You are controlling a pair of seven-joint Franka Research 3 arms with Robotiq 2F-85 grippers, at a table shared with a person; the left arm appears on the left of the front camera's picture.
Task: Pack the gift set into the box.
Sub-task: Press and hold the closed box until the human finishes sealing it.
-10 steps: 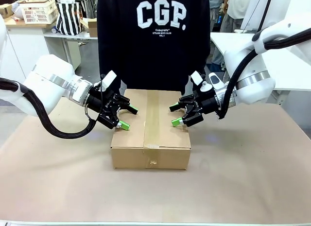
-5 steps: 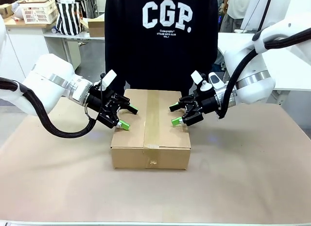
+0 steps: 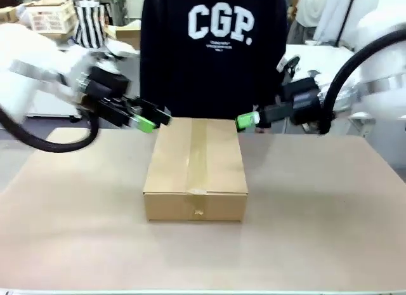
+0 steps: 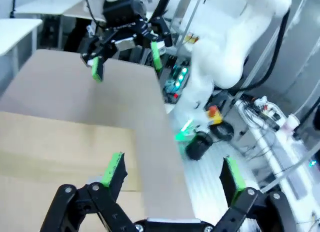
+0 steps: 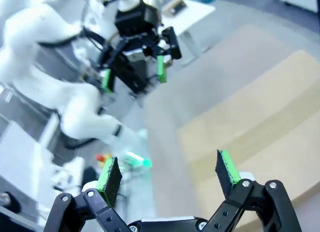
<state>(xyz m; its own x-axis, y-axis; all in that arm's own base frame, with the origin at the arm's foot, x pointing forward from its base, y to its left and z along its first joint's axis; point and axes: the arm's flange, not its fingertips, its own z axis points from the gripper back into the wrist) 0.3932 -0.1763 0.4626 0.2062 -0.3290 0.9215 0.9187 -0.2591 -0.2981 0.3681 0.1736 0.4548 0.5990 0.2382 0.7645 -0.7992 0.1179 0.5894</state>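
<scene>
Left claw agape, right claw agape, flanking closed box, person behind

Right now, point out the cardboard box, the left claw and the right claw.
cardboard box (image 3: 196, 162), front view, on its taped top.
left claw (image 3: 149, 120), front view, between its green-padded tips.
right claw (image 3: 246, 120), front view, at its green tips.

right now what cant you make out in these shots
- What lies inside the box: front view, its flaps are shut and taped, so the gift set cannot be checked.
- Left hand and right hand: front view, motion blur smears both; the wrist views show each open and empty.
- Box's far edge: front view, the person's dark sweatshirt stands right behind it.
- Box's full outline: left wrist view, cut by the picture's edge.
</scene>
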